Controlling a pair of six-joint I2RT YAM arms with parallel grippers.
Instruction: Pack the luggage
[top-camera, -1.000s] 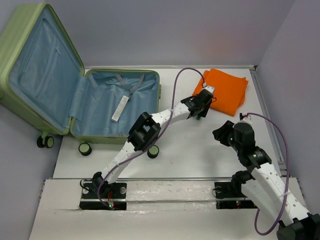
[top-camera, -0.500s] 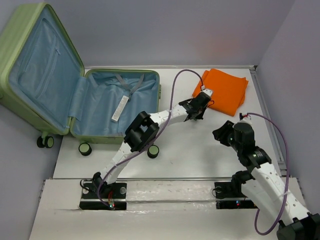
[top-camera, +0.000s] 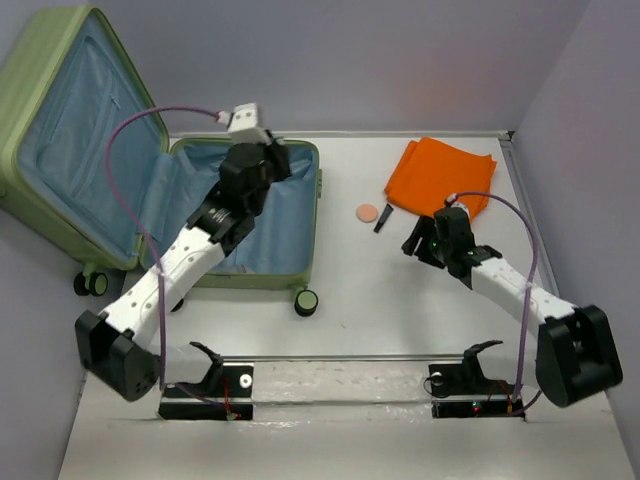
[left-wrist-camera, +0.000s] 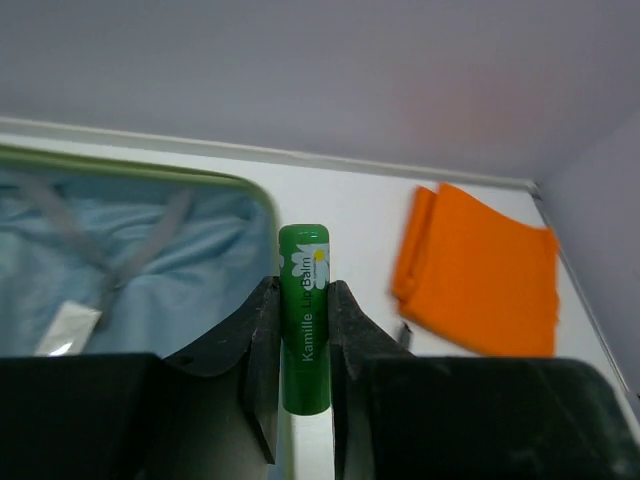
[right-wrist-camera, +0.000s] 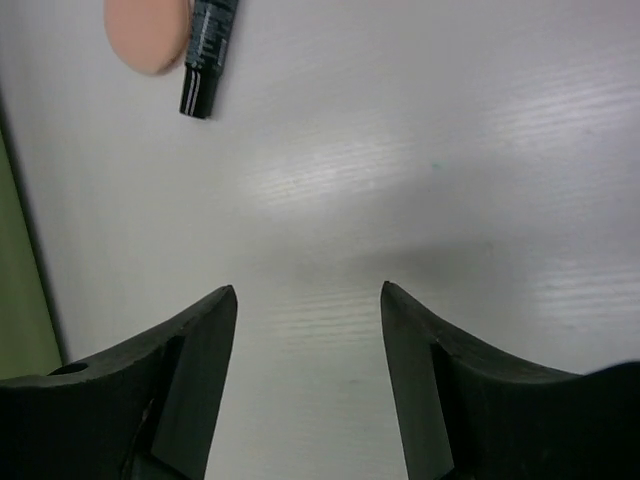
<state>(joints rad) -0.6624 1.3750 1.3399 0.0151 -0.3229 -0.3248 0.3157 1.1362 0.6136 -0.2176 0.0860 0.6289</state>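
luggage (top-camera: 240, 282): at 9–10 o'clock on the table (top-camera: 400, 300), lying open; base half flat, lid propped up leaning toward 10 o'clock; pale blue lining and straps showing.
left gripper (left-wrist-camera: 304, 290): clenched on a green lip balm (left-wrist-camera: 304, 330), tube upright between the jaws; hangs over the base half near its 12 o'clock rim.
right gripper (right-wrist-camera: 307, 295): released, jaws apart, nothing between them; low over bare table at 3 o'clock.
loose items: peach round pad (top-camera: 368, 212) and black tube (top-camera: 383, 218) touching or just beside each other, at 10–11 o'clock of the right gripper; orange cloth (top-camera: 445, 180) folded at 1 o'clock.
step (judged): dropping the lip balm into the base half; most items not yet packed.
luggage handling (judged): stiff hard shell, bulky, likely too heavy to lift; ribbed shell looks slick; wheels may let it roll if pushed; lining soft.
where to hold (judged): lid's free rim for closing; otherwise leave it in place.
risk: round balm may roll on the lining.
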